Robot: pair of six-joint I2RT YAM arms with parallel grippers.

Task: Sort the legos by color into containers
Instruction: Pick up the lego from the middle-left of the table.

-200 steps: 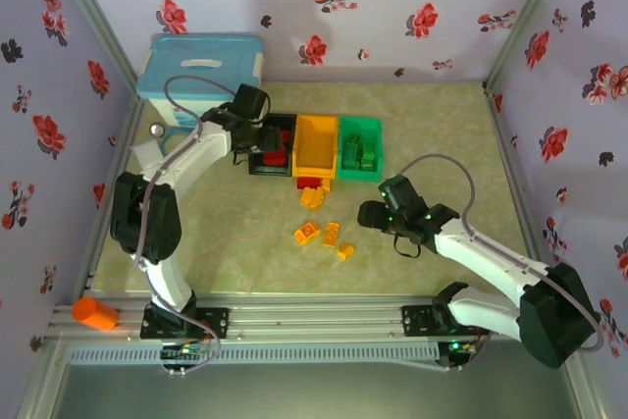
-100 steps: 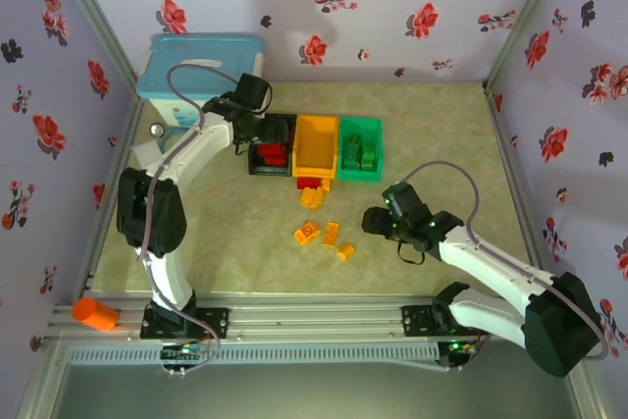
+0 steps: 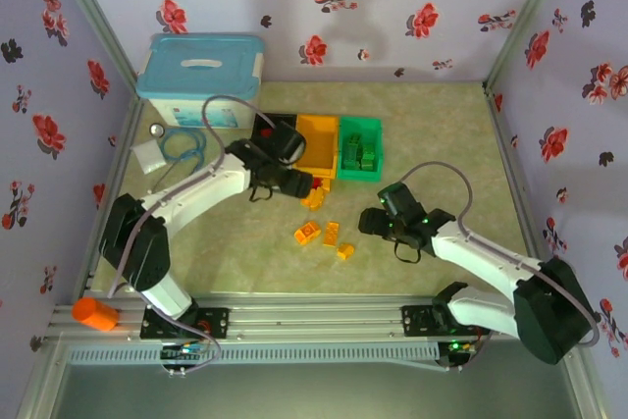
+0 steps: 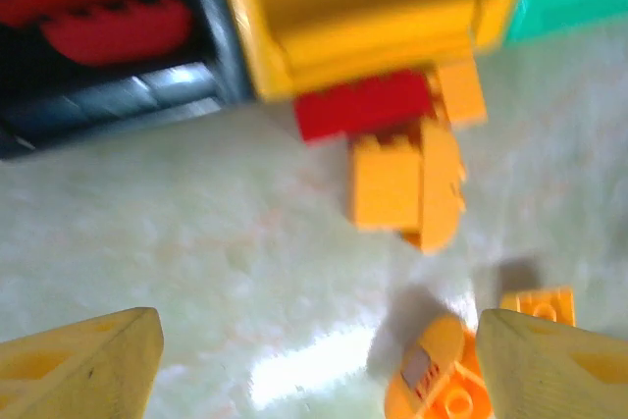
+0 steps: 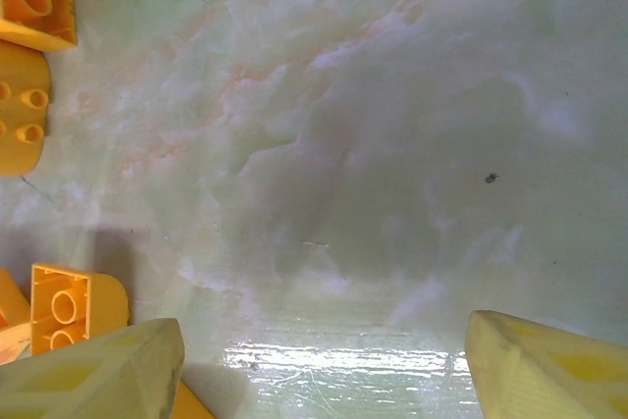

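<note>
Brick sorting on a tabletop (image 3: pixel 442 134), partly done.
Black bin (image 4: pixel 98 110) holding red bricks (image 4: pixel 108 26), orange-yellow bin (image 3: pixel 316 144), green bin (image 3: pixel 360 125) holding green bricks (image 3: pixel 359 156); left claw (image 4: pixel 314 360) and right claw (image 5: pixel 324 370) spread wide, empty; loose yellow-orange bricks (image 3: pixel 324 235) and one red brick (image 4: pixel 363 105) just before the bins.

Bare table (image 3: pixel 451 134) around loose yellow legos (image 3: pixel 307 234)

Pale marbled table (image 3: pixel 442 134): black bin (image 3: pixel 267 125), orange-yellow bin (image 3: pixel 319 139), green bin (image 3: pixel 359 127) side by side; yellow-orange legos (image 3: pixel 307 234) loose nearby; blue-lidded box (image 3: pixel 201 71) far-left.
</note>
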